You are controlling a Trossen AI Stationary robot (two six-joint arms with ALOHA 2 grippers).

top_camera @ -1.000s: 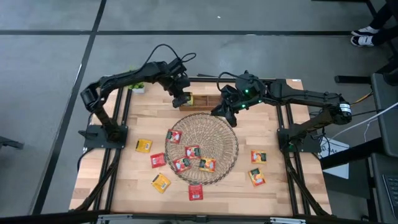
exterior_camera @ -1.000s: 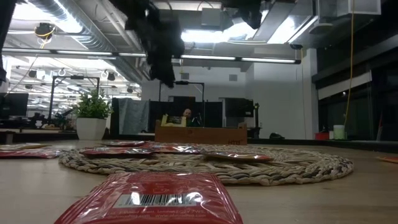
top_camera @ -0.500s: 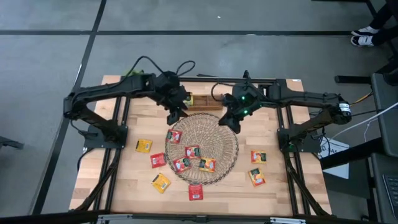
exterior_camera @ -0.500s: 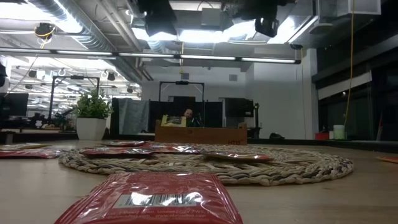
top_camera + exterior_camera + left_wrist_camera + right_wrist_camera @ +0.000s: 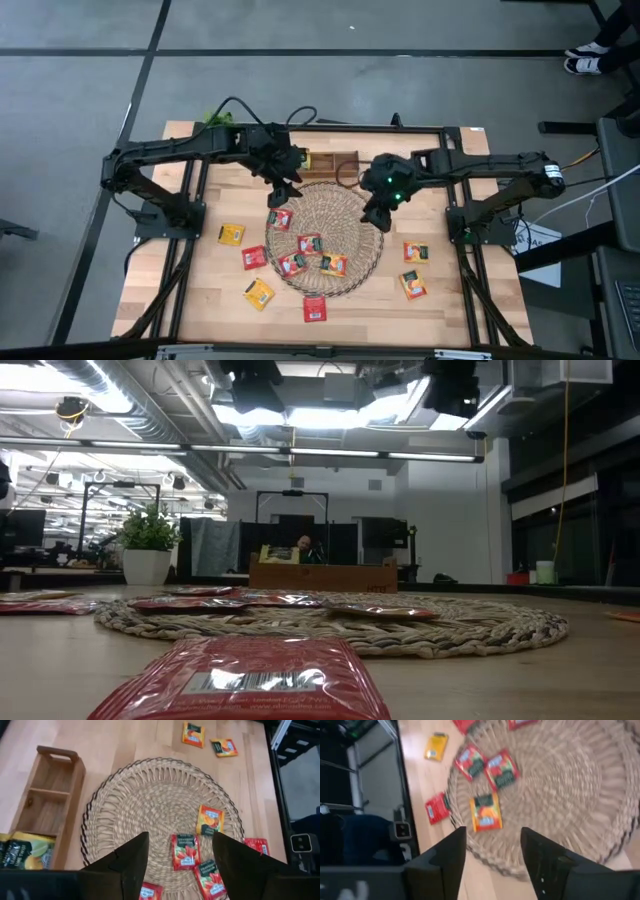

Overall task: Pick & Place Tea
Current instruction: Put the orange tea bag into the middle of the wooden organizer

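**Tea sorting partly done: a few sachets boxed, most still loose**

Seen from above, a wooden table holds a round wicker mat at its centre. At twelve o'clock from the mat stands a small wooden tea box with divided compartments. The left wrist view shows yellow-green sachets already filed in one compartment, while the two compartments next to it look bare. So the task appears to have begun but is far from finished.

Most of the tea is still loose. Four sachets lie on the mat: a red one at nine o'clock, two more red ones and towards seven o'clock, and an orange one near six o'clock. Off the mat, a yellow sachet, a red sachet and another yellow one lie on the left part of the table, a red one at six o'clock, and two orange sachets and at the right.

The left gripper hovers over the mat's eleven o'clock edge, fingers spread and empty. The right gripper hovers over the mat's two o'clock edge, fingers likewise spread, holding nothing.

The box's filled end is cut off in the left wrist view, so the filed sachets cannot be counted. From table height, only dark parts of the arms show high overhead, and a red sachet fills the foreground.
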